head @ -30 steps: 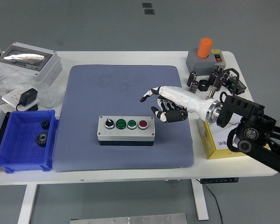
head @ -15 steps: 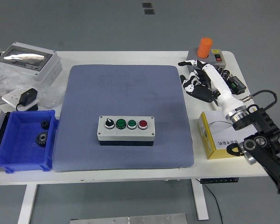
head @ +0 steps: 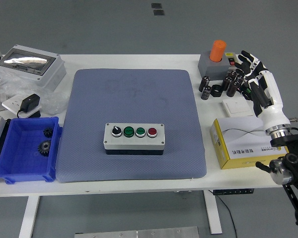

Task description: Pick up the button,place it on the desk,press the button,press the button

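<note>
Left arm out of view; right arm cut off at the right edge. Right hand (head: 257, 82) sits over the table's far right, fingers (head: 246, 55) spread, holding nothing, partly hiding small black parts (head: 219, 84) too small to count. One grey button box (head: 134, 137) lies flat on the blue mat (head: 134, 94), near-centre, w/ 4 controls in a row: black knob, 2 green buttons, 1 red. Blue bin (head: 10, 166) at left holds 2 gears (head: 43, 147). One yellow box (head: 238, 144) at right.
</note>
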{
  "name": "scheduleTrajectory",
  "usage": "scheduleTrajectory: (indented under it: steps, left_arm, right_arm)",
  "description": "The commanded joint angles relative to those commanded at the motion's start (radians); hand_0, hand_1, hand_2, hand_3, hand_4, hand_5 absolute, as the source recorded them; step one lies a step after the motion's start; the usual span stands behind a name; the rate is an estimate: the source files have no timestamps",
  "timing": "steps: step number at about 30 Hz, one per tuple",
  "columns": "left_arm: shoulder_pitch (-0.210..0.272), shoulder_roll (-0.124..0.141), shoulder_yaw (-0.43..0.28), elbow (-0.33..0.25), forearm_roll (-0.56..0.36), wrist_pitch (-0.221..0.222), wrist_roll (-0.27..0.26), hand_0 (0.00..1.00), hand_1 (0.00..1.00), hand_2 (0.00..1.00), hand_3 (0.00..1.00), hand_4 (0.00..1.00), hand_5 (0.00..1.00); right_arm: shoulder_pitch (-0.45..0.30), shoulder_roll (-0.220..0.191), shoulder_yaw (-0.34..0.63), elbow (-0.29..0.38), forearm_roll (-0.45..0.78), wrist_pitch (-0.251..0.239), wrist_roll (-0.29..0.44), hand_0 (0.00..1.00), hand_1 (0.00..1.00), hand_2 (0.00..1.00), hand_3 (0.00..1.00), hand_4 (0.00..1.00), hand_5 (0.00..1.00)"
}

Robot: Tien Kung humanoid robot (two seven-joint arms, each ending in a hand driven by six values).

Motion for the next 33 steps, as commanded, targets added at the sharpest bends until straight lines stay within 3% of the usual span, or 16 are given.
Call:
scheduleTrajectory:
  steps: [16,33]
  left_arm:
    - [0.013,0.035,0.027,0.008,-0.049,0.009,-0.002,0.698,0.679,0.663,0.801,0.634,0.889]
    - [0.019,0.018,0.076,0.011,-0.151,0.036,-0.002,0.7,0.679,0.666,0.8,0.639,0.863]
  right_arm:
    - [-0.045,0.066,-0.007,-0.03,0.022,0.004,0.024,0.817,0.778,0.796,0.806,0.827,0.705]
    - [-0.016,0.049,-0.003,-0.017,-0.006,0.008,0.003,0.805,0.768,0.789,0.8,0.815,0.692]
